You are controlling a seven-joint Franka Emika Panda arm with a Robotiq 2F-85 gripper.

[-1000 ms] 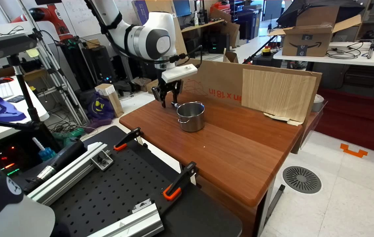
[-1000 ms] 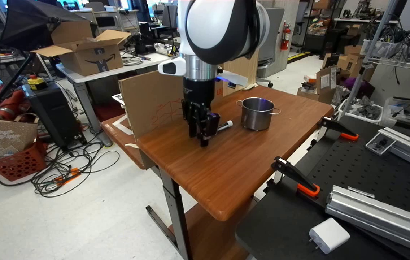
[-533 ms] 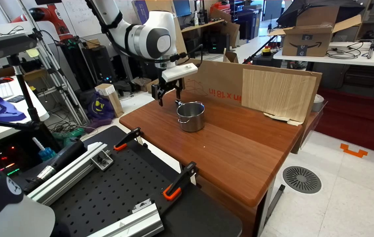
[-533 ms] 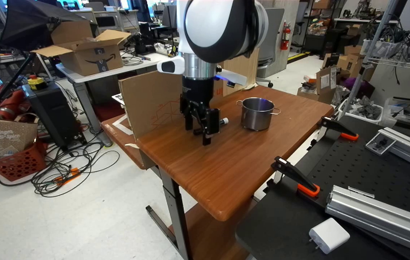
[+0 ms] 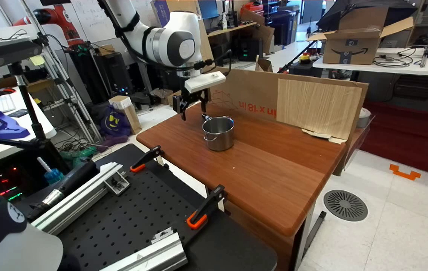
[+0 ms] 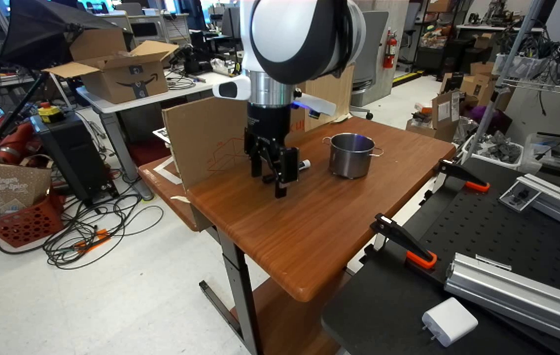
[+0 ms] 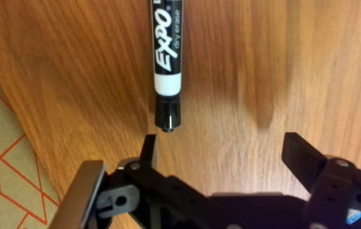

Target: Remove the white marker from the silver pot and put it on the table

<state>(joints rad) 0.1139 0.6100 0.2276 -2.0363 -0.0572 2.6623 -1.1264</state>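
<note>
The white marker [image 7: 167, 63] lies on the reddish-brown table [image 7: 231, 63]; in the wrist view it has a black label, a white band and a black end. It is partly hidden by the fingers in an exterior view [image 6: 304, 164] and partly behind the pot in an exterior view [image 5: 207, 117]. The silver pot [image 5: 219, 136] stands upright beside it, also seen in an exterior view [image 6: 350, 160]. My gripper [image 7: 220, 135] is open and empty, a little above the table. The marker's black end is near the left fingertip, apart from it.
A cardboard sheet [image 5: 251, 84] stands along the table's back edge, with a wood-grained panel [image 5: 317, 109] against it. Black clamps with orange pads [image 5: 206, 207] sit at the edge of the black perforated board [image 5: 123, 218].
My gripper's fingers have spread apart, and the gripper has risen a little. The marker has shifted slightly towards the cardboard. The pot has not moved.
</note>
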